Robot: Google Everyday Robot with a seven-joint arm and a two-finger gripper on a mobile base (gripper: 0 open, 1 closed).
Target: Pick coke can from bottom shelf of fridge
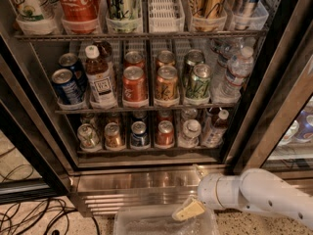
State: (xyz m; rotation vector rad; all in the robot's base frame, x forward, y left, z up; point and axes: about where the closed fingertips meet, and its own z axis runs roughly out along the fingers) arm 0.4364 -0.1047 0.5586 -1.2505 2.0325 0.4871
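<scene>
The fridge [146, 180] stands open in front of me, with wire racks and a shiny steel base. On the bottom shelf [146, 151] a row of cans sits in clear lane trays. The coke can [165, 132] is the small red one with a silver top, right of centre, between a blue can [139, 134] and a silver can [190, 130]. My gripper [190, 209] is at the end of the white arm [254, 195] that comes in from the lower right. It is low, in front of the steel base and a little right of the coke can, well clear of the shelf.
A clear plastic bin [161, 223] lies on the floor just under the gripper. Cables [34, 214] trail on the floor at left. The black door frame [274, 106] slants at right. The middle shelf holds cans and bottles, and a tall red Coca-Cola can [78, 4] stands on the top rack.
</scene>
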